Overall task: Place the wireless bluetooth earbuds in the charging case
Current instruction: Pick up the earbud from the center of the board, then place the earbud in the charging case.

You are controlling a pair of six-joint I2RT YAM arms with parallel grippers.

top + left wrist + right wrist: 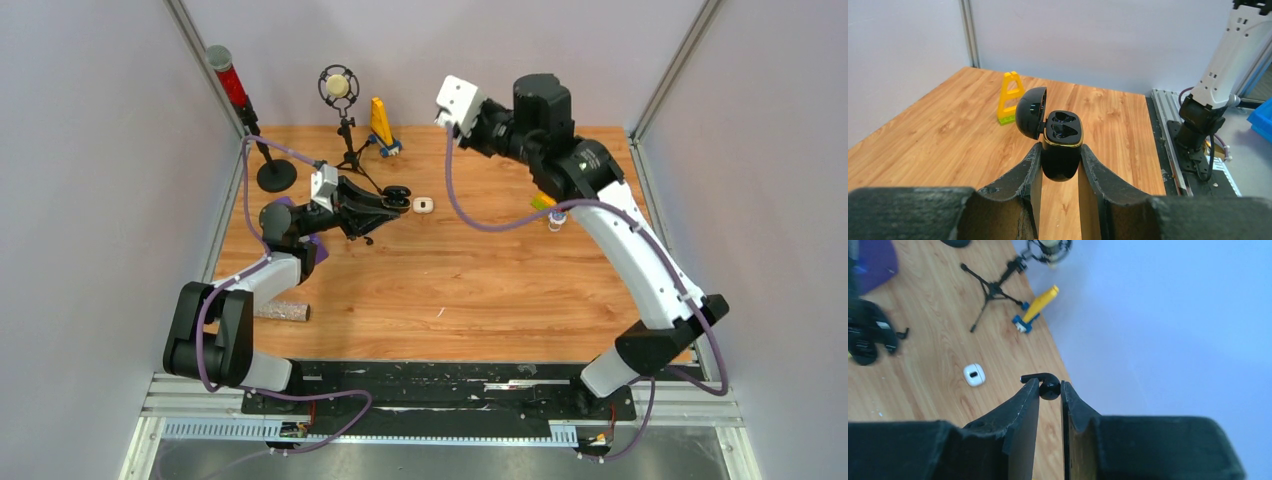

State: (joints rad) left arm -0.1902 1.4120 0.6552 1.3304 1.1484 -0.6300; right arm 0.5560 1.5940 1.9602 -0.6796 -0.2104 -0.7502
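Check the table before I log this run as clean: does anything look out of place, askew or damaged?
Nothing spilled or damaged. One stray: a thin white sliver lies alone on the table, toward the near edge. The black earbud sits at the very tips of the right hand, stem sticking out sideways.

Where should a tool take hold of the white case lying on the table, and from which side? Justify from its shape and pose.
Probably from straight above, closing on the side walls of the white case across its narrower width. It lies flat on the table, low and pebble-rounded, so only its sides offer opposing faces.
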